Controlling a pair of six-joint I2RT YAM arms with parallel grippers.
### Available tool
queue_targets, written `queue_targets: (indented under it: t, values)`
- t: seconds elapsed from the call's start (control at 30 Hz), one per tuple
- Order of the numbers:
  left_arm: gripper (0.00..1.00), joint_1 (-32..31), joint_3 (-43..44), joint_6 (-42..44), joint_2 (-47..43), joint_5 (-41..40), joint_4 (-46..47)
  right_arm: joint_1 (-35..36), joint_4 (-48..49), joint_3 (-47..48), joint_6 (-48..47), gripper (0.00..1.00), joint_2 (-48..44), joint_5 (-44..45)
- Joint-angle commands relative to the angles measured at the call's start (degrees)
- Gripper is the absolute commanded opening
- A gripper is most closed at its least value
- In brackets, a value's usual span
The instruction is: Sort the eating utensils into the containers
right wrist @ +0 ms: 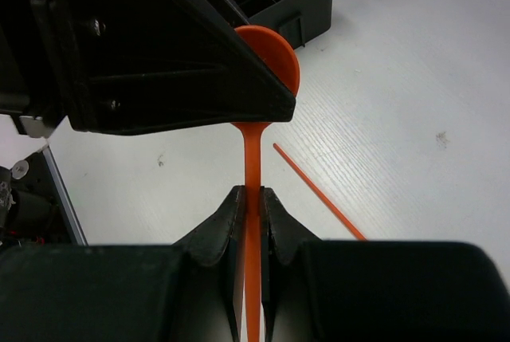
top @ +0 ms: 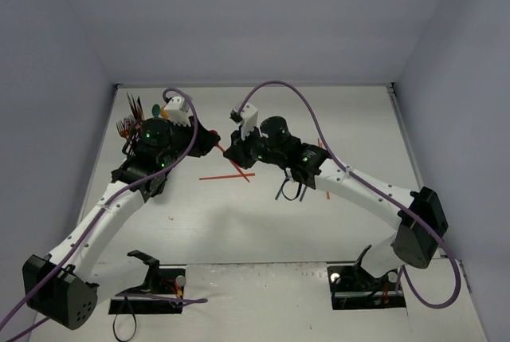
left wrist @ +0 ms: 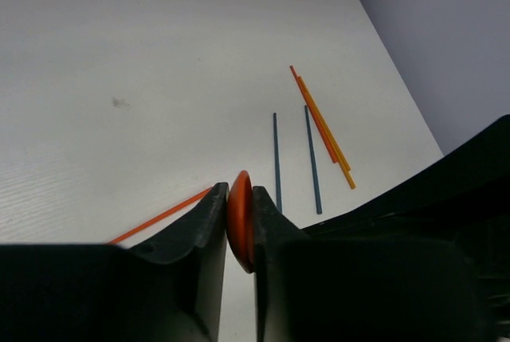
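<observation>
We find one long orange metal spoon (right wrist: pixel 253 147) shared between both arms, held in the air above the middle of the white desk (top: pixel 263 222), a little toward its far edge. The right gripper (right wrist: pixel 252 192) has its jaws narrow and clamped on the flat handle. The left gripper (left wrist: pixel 240 195) is drawn in narrow on the bowl, with a finger against each face.

We read this as a handover. The black rectangular cutlery caddy (right wrist: pixel 311 3) stands at the far left corner of the desk, on the left arm's side, so the spoon crosses to the arm that reaches it more easily. Holding the bowl should leave the handle free to go down into a compartment.

Two slim blue rods (left wrist: pixel 312 159) and a few slim orange rods (left wrist: pixel 323 127) lie flat on the desk, well apart from the caddy, not yet sorted.
</observation>
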Motion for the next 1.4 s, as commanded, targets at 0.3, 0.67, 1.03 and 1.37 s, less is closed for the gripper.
queue_targets:
  t: [0.3,0.67,1.03,1.37]
  values:
    - [0.00,-0.2,4.4,8.3,-1.6,-11.0,-1.0,0.1,5.8,-1.7,0.1,0.46,-4.1,1.5]
    - [0.00,2.2,16.2,29.0,7.3,-43.6,-4.3,-5.5,4.7,-10.4,1.2,0.65,-12.3,7.4]
    - [0.00,10.6,26.4,42.7,24.5,-49.9,9.5,-9.8,3.5,-16.3,2.9,0.65,-18.8,2.8]
    - [0.00,12.1,28.9,41.0,33.9,-47.3,11.9,-10.8,2.8,-18.6,2.6,0.65,-19.3,1.9]
